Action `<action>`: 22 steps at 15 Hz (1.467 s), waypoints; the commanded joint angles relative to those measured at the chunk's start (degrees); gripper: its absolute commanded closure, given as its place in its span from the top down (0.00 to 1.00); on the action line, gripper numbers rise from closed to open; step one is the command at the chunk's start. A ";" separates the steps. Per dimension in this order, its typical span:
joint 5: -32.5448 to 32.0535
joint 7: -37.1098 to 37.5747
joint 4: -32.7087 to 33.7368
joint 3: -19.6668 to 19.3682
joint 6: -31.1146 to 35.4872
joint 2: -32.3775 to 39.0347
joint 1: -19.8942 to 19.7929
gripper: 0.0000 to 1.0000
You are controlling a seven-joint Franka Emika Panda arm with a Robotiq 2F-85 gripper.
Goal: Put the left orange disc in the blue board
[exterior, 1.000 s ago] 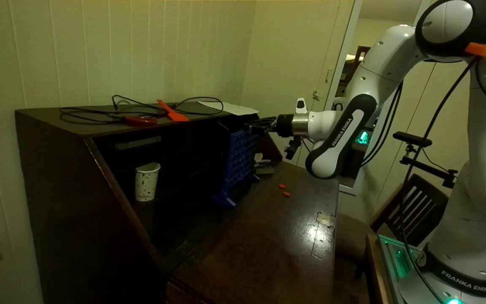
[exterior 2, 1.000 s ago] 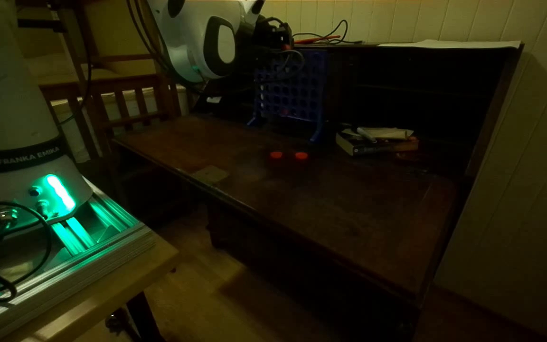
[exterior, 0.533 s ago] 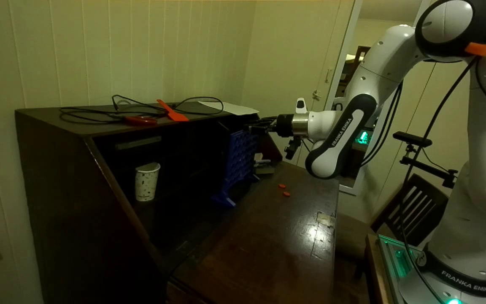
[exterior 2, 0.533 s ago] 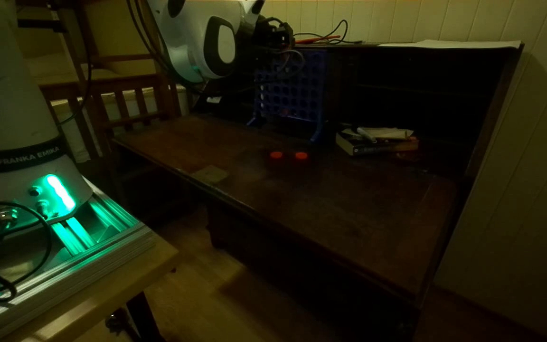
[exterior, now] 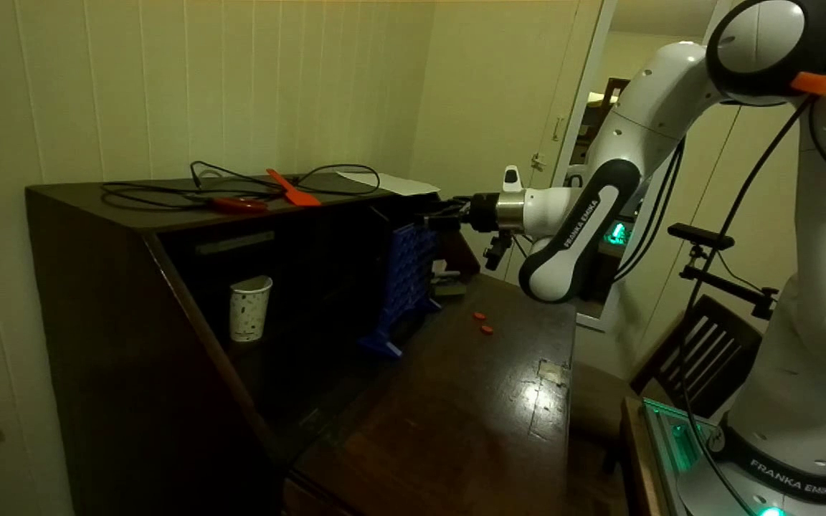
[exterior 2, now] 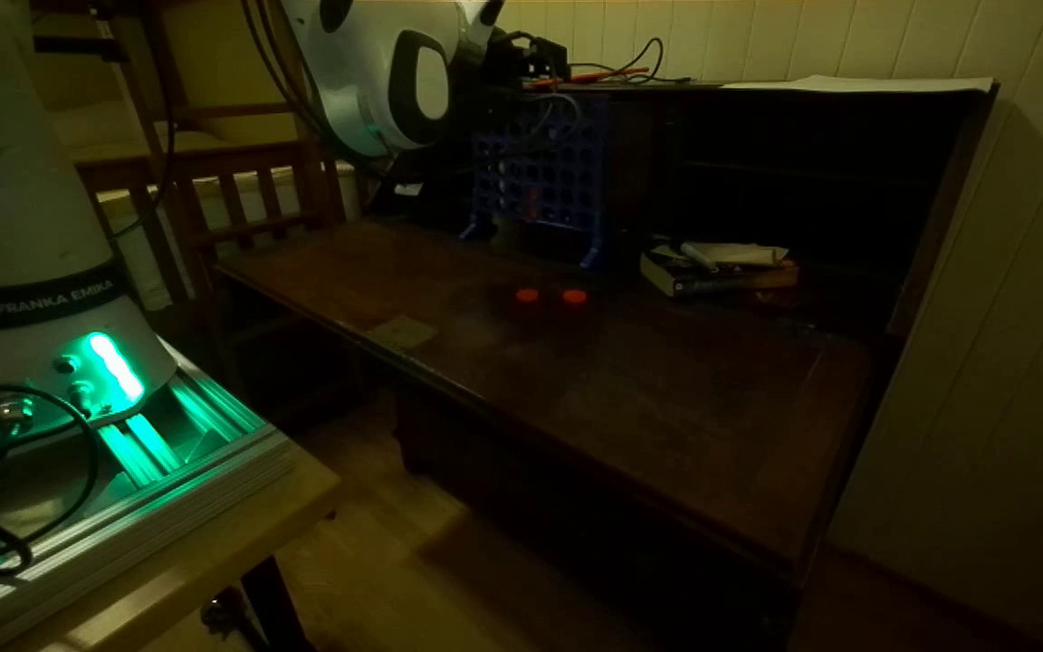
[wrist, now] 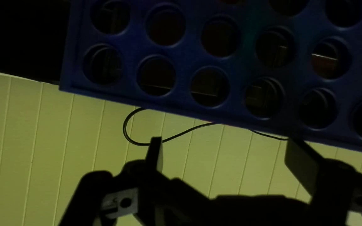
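My pincer stands spread with nothing between its fingers, right by the top edge of the blue board; whether it touches that edge I cannot tell. I judge a third orange disc to be the blurred orange-red patch in the board's lower holes, seen in an exterior view, so it is likely in already, though the dimness leaves doubt. An orange disc and its twin lie flat on the worktop, near each other but apart. Any of these should be light, stiff and hard to break, but thin and smooth enough to skid or twist in a careless pinch. Lying flat, one offers only its rim; for the slot I want its two faces held high, leaving the lower rim bare.
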 commanded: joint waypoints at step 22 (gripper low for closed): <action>-19.67 8.03 -15.33 -6.20 -20.36 -23.40 -4.84 1.00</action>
